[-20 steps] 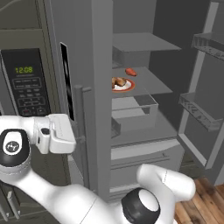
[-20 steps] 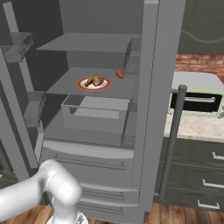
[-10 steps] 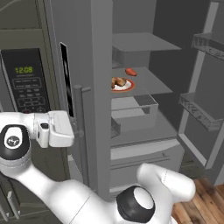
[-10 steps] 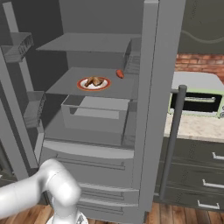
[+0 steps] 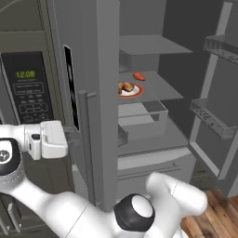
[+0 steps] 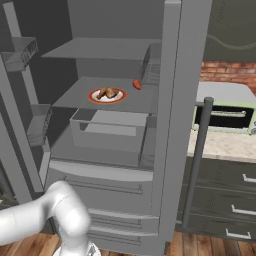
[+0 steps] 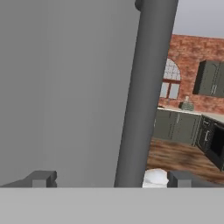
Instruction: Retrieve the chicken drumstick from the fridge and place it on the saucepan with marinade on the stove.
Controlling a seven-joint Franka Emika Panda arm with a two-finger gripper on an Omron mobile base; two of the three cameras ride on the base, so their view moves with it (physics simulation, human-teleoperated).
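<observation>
Chicken drumstick [image 5: 126, 87] on plate [image 5: 137, 92], mid-shelf, fridge [image 5: 93, 56] open.

Green clock digits [image 5: 25, 74] — "12:08" — glow on the wall oven's panel [image 5: 27, 93].

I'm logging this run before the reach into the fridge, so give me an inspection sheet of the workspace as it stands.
Surface: grey fridge shelf, holding a plate and a red item.
Job's things: drumstick on the red-rimmed plate; fridge with both doors swung open.
Clutter: small red-orange item behind the plate, apart from it; bin on the shelf below.
Grippers: gripper open, holding nothing, its tips short of the open door's handle.
Cables: nothing seen.
Surroundings: wall oven with green clock, brick wall, wood floor.
</observation>
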